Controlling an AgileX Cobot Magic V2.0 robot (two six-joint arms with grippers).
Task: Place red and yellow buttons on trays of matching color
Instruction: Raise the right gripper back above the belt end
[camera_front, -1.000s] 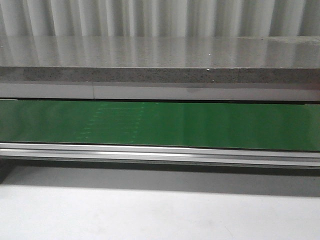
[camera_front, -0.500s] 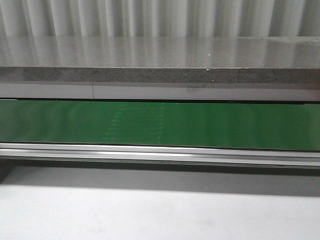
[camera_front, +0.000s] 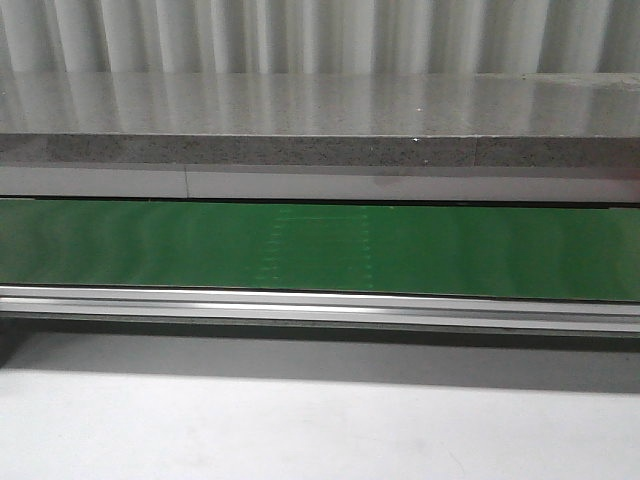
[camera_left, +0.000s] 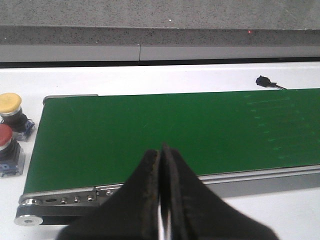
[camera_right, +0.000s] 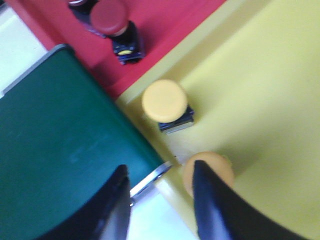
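The right tool (camera_right: 160, 200) hangs released over the yellow tray (camera_right: 265, 100), one yellow button (camera_right: 207, 170) beside its finger; a clean retreat should avoid nudging it. The left tool (camera_left: 161, 200) is clenched, empty. Counted: three yellow buttons, three red, two trays; two buttons wait at the green belt's (camera_left: 165, 130) end.

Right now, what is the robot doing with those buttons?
It is sorting push buttons by colour. The right gripper is open over the yellow tray, where two yellow buttons already sit. Two red buttons are on the red tray. The left gripper is shut and empty above the green conveyor belt.
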